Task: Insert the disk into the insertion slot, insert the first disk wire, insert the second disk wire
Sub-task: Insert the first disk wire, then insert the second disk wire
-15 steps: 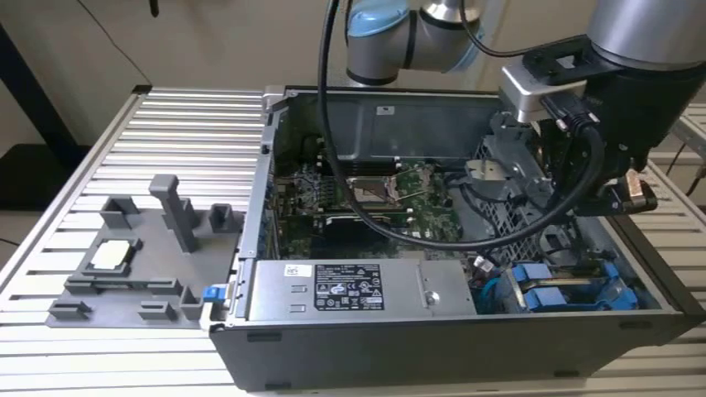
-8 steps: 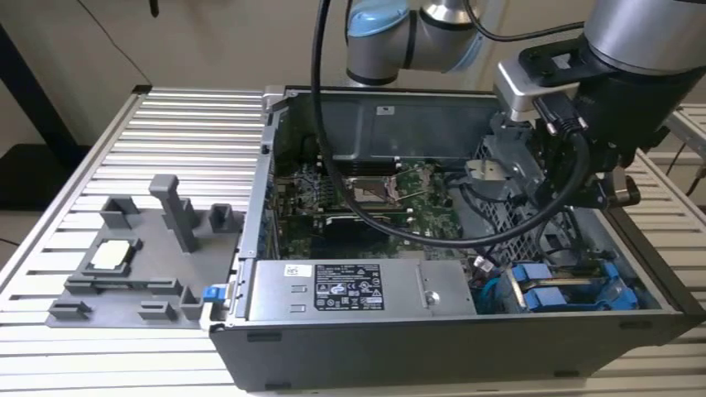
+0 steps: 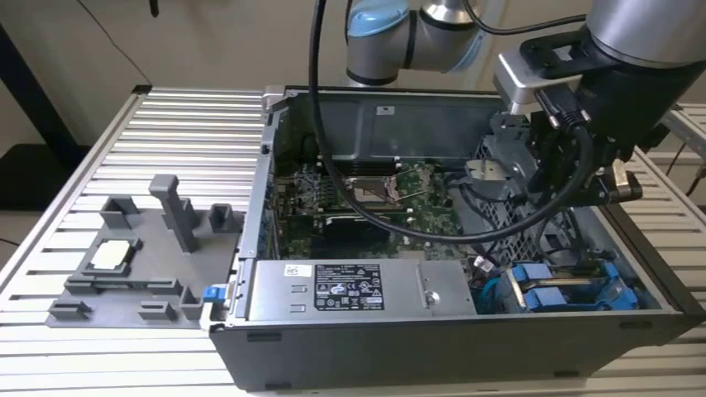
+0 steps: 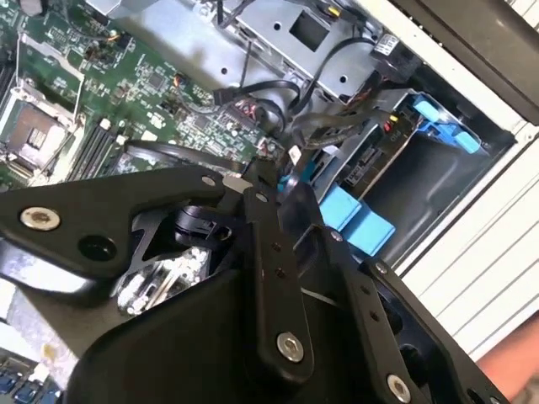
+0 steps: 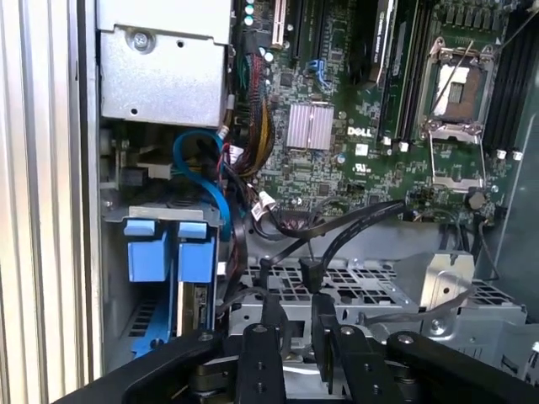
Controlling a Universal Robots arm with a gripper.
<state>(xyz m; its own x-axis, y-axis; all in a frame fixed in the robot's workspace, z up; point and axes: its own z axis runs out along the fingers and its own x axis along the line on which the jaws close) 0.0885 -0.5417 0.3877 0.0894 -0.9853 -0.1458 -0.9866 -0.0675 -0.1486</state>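
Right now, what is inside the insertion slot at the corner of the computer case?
In the insertion slot, blue caddy tabs show at its mouth, with the disk seated edge-on beside them. A blue cable curves above. The disk's circuit-board side shows between the blue caddy parts.

A green motherboard (image 3: 364, 194) lies inside the open computer case (image 3: 441, 339), beside a grey labelled power-supply box (image 3: 347, 291).

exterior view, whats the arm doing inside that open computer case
The arm's gripper is down inside the open computer case, over the grey drive cage near the motherboard. Black wires run right at its fingertips. Blue caddy tabs sit in the bay at the case's corner.
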